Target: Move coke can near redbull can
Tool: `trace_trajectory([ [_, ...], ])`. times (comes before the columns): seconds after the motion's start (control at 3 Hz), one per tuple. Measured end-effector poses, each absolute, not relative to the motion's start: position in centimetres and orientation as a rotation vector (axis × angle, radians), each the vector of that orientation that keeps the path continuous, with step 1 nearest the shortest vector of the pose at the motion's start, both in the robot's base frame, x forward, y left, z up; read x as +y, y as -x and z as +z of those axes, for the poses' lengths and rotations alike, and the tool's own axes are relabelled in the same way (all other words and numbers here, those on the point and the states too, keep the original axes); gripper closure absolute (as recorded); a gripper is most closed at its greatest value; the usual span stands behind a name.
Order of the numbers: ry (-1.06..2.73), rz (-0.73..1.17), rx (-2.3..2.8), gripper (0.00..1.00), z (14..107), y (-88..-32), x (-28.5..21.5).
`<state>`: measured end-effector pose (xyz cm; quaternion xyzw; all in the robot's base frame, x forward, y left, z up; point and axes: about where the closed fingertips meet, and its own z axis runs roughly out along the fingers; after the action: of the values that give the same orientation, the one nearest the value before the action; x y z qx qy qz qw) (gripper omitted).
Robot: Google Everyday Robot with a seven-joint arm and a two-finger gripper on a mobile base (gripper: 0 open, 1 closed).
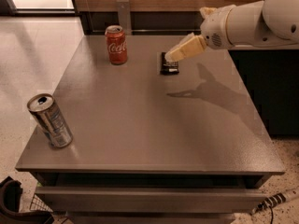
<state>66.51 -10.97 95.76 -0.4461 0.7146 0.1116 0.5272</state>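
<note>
The end effector (171,57) hangs above the counter's (140,125) far half, tipped down and toward the left of the view. It hovers well above and to the right of a small dark object (169,65) that lies flat on the surface. It is open, and nothing shows in its hold.

The coke can (116,45) stands upright to the left of the end effector, at about the same depth or slightly farther back, and well apart from it. Its long axis is vertical, so a level approach from the side looks the natural way in. The coming move therefore turns on a sideways reach leftward, clear of the dark object.

The redbull can (50,121) stands much farther off, down at the near-left corner. It is well apart from both the end effector and the coke can, and it appears to lean slightly. The coke can has not yet been grasped, so the carry toward that corner remains to be done.
</note>
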Motion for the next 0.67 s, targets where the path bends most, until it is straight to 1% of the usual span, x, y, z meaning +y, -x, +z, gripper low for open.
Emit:
trace_trajectory([
  [0.33, 1.056, 0.3, 1.698, 0.0, 95.2, -67.5, -10.5],
  [0.67, 1.064, 0.398, 1.653, 0.0, 93.9, -70.0, -7.6],
])
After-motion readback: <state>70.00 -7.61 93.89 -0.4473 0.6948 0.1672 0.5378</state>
